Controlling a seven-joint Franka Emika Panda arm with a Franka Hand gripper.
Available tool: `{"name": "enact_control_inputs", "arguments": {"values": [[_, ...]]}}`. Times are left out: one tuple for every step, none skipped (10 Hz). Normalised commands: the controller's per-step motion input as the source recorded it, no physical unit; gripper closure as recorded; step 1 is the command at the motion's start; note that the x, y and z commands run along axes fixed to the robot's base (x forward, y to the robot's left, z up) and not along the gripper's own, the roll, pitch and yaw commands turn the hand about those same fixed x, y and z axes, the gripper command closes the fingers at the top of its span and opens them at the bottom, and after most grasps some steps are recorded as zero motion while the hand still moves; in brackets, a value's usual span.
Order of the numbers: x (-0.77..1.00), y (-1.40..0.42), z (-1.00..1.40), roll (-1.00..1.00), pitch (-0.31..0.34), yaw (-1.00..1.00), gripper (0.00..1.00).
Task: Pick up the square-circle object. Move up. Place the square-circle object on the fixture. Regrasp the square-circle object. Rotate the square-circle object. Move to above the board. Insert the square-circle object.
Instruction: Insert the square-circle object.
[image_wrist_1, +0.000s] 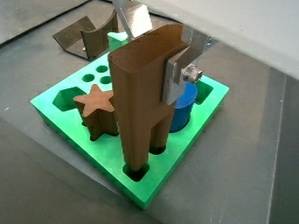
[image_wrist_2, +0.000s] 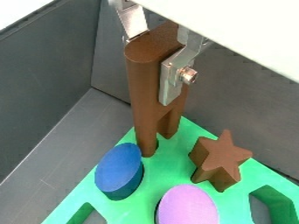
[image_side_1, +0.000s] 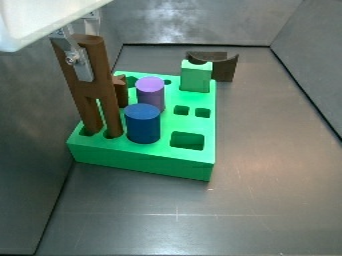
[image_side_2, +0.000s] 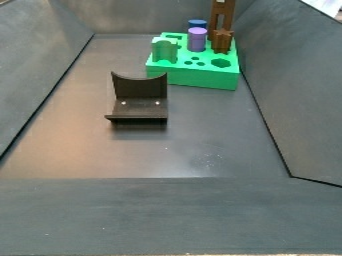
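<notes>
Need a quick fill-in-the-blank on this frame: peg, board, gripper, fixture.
1. The gripper has its jaws shut on the upper part of the ____ object.
2. The square-circle object stands upright with its lower end in a hole of the bright ____ board.
3. Beside it in the board sits a short brown ____-shaped peg.
4. The fixture lies on the floor, ____ from the board.

Missing words: square-circle; green; star; apart
</notes>
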Motion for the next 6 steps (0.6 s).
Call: {"name": "enact_control_inputs", "arguments": {"values": [[-0.23,0.00,-0.09,-0.14,0.086,-0.11,1.00],[-0.32,0.00,-0.09,-0.19,0.071,-0.10,1.00],[-0.38,0.01,-0.06,-0.15,0.071,-0.04,1.00],[-0.18,0.02,-0.08,-0.16,0.099,-0.11,1.00],[0.00,0.02,-0.14,-0.21,0.080,-0.23,1.00],[0.14,0.05,-0.22,-0.26,0.089,-0.30,1.00]]}}
